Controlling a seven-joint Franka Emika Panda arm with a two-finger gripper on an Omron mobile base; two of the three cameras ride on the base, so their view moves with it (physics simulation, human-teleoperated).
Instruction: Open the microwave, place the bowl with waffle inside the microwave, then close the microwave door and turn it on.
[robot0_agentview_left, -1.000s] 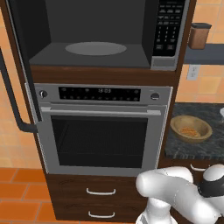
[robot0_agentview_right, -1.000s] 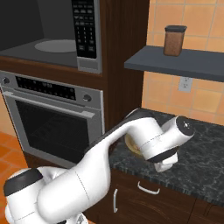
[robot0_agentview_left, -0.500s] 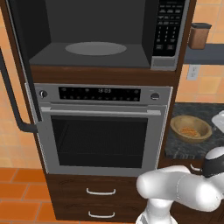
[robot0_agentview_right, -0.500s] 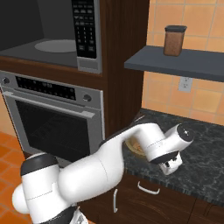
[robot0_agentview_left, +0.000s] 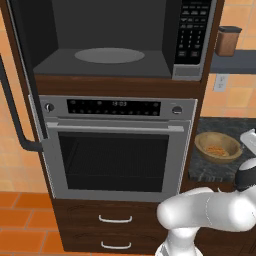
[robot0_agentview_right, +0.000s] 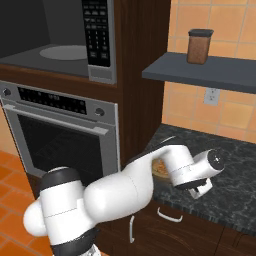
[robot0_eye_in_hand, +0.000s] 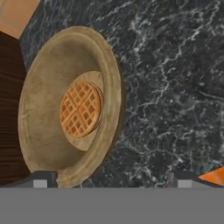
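On the dark speckled counter to the right of the oven column, the bowl sits with the waffle lying flat in its centre. The gripper hangs above the counter with its jaws spread wide and nothing between them. From the hand view, one finger tip stands at the bowl's near rim and the other stands over bare counter, so the bowl lies off to one side of the jaw line rather than centred under it. The right base view places the gripper on the counter side of the bowl, away from the oven. The bowl is round, so no long axis governs the approach; the rim wall is the likely grasp feature. Judged from this layout, the coming move calls for a shift toward the bowl until one finger falls inside the rim and one outside. The microwave stands open above the oven, its turntable bare.
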